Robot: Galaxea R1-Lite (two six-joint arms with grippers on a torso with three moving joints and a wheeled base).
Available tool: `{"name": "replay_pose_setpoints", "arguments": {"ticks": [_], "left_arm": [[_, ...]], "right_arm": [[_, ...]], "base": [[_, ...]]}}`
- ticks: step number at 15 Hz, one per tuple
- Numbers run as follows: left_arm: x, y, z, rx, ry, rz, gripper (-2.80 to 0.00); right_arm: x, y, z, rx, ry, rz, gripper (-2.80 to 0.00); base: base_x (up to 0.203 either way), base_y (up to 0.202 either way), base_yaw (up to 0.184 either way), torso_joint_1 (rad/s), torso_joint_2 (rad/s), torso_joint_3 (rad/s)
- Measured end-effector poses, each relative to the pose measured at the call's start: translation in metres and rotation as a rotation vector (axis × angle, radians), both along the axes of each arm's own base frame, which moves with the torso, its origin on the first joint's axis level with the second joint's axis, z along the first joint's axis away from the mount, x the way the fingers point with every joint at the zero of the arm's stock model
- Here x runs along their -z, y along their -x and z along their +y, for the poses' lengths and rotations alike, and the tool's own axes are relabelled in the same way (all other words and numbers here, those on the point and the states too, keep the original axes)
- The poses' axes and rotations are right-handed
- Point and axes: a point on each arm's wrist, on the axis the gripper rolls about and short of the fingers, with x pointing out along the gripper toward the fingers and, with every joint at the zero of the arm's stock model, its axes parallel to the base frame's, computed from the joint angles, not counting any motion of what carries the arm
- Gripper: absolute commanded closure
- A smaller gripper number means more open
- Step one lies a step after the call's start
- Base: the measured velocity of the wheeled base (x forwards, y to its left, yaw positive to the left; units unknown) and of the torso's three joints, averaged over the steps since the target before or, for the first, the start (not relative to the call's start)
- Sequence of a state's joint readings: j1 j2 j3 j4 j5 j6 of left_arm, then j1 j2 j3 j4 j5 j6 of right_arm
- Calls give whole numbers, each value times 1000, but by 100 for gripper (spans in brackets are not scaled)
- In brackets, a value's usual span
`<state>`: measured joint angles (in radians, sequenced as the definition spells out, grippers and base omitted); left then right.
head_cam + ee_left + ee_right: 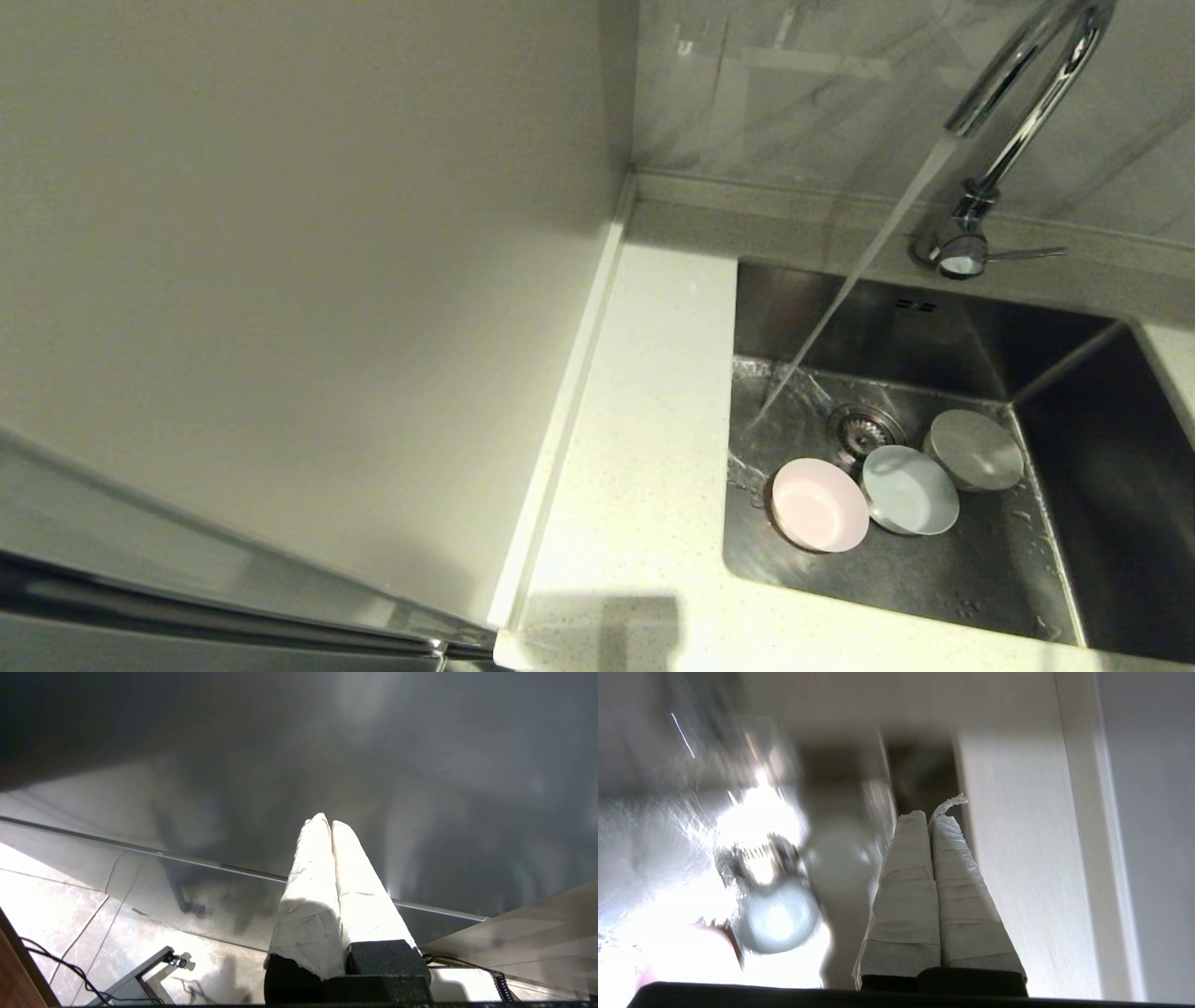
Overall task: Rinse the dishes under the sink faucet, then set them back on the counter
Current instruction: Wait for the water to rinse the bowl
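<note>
Water is running from the sink faucet (1018, 84) in a slanted stream and lands on the floor of the sink (896, 569), close to its left wall and just beside the drain (864, 431). All three dishes sit in the sink in a row near the drain: the pink bowl (819, 505) on the left, the blue bowl (909, 490) in the middle, touching or partly over the pink one, and the white bowl (974, 450) on the right, by the corner. So this looks like the rinsing step, with no bowl lifted yet and none back on the worktop (644, 439). Neither arm shows in the head view. The left pincer (325, 822) has its two wrapped tips pressed together, holds nothing, and is parked well above the floor. The right pincer (931, 817) also has its tips together and holds nothing; it hangs near the sink with the bowls in sight. Next, I think a pincer must spread its tips, pinch one bowl by its rim and carry it under the water. The pink bowl is nearest the stream. The sink walls are close on the left, and the bowls crowd each other. The worktop to the left of the sink has wide room for setting bowls down.
</note>
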<state>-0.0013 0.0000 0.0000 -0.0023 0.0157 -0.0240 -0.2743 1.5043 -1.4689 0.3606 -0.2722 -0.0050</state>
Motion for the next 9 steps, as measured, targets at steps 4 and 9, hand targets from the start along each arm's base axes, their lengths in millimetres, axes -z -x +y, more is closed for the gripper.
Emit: {"name": "replay_pose_setpoints", "arguments": {"ticks": [4, 9], "left_arm": [[0, 0, 0, 0, 0, 0, 0], [0, 0, 0, -1, 0, 0, 0]], "right_arm": [[37, 94, 22, -24, -30, 23, 0], [91, 178, 56, -158, 15, -176, 0]], "base": [[0, 0, 0, 0, 0, 0], [0, 0, 0, 0, 0, 0]]}}
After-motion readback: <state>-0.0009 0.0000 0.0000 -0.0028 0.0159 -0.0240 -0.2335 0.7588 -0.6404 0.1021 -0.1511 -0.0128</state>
